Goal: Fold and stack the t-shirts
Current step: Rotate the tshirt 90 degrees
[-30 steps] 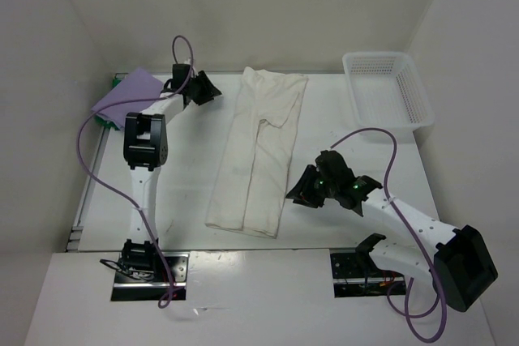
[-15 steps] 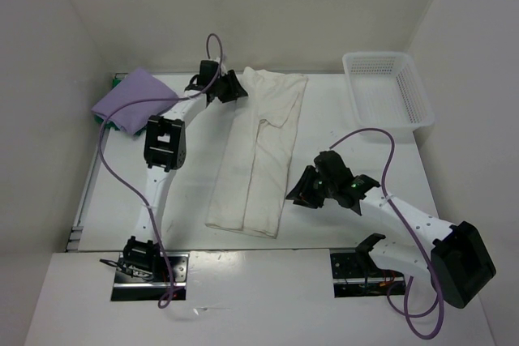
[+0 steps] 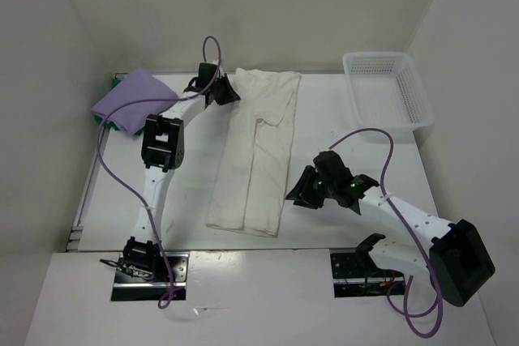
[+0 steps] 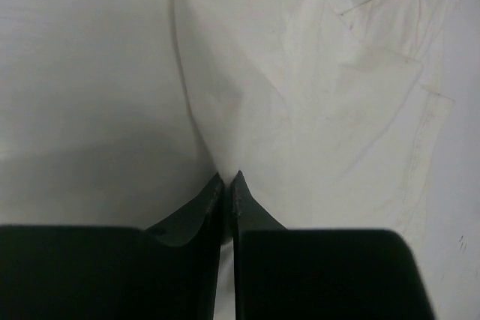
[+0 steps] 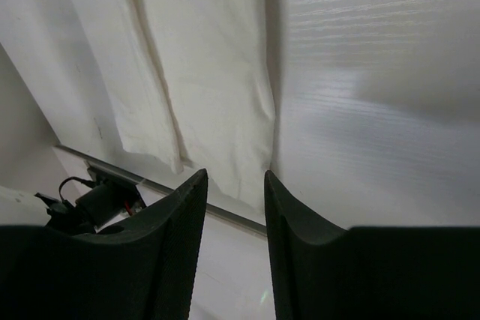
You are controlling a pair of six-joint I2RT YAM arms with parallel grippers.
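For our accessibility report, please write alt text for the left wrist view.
The left tool, shut, pinches the edge of the cream-white trousers. The trousers lie creased on the white table.

table point(image 3: 349, 131): white, faint wood grain, centre of frame | walls point(image 3: 268, 6): plain white, across top and both sides | basket point(image 3: 375, 55): white lattice, upper right, on table | ledge point(image 3: 259, 297): white, bottom | light: soft, even, faint shadows
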